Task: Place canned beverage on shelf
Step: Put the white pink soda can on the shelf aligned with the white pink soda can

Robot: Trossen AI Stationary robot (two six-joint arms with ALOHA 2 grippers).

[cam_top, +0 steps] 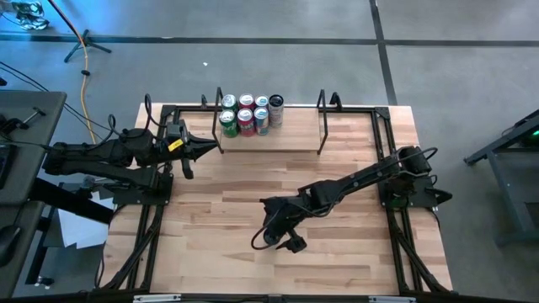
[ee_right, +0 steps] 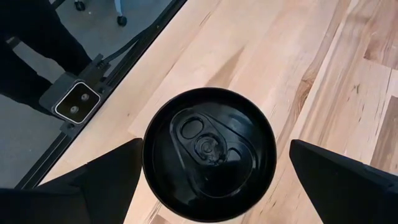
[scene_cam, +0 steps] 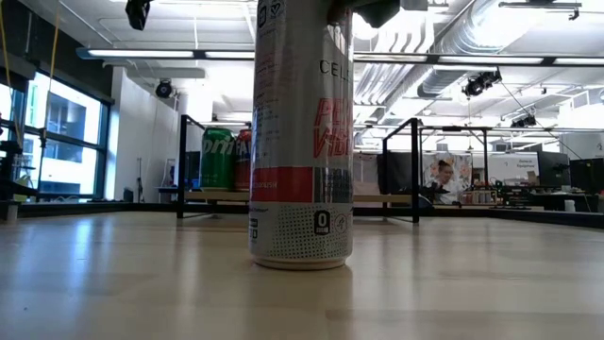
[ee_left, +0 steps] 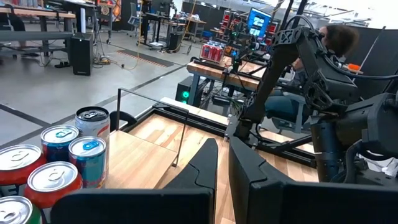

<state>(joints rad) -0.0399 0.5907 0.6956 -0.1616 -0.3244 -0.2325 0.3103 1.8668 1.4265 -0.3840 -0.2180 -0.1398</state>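
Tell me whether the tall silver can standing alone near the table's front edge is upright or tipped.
Upright. The tall silver can stands on its base on the wooden tabletop, and its black lid faces straight up between the right gripper's open fingers.

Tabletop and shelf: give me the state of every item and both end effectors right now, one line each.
Tall white can: upright on the tabletop, not gripped.
Right end effector: open, fingers on either side of the can top, apart from it.
Left end effector: shut, empty, beside the shelved cans.
Shelf: cans at its left end, rest bare.
Shelved cans: upright, clustered together.
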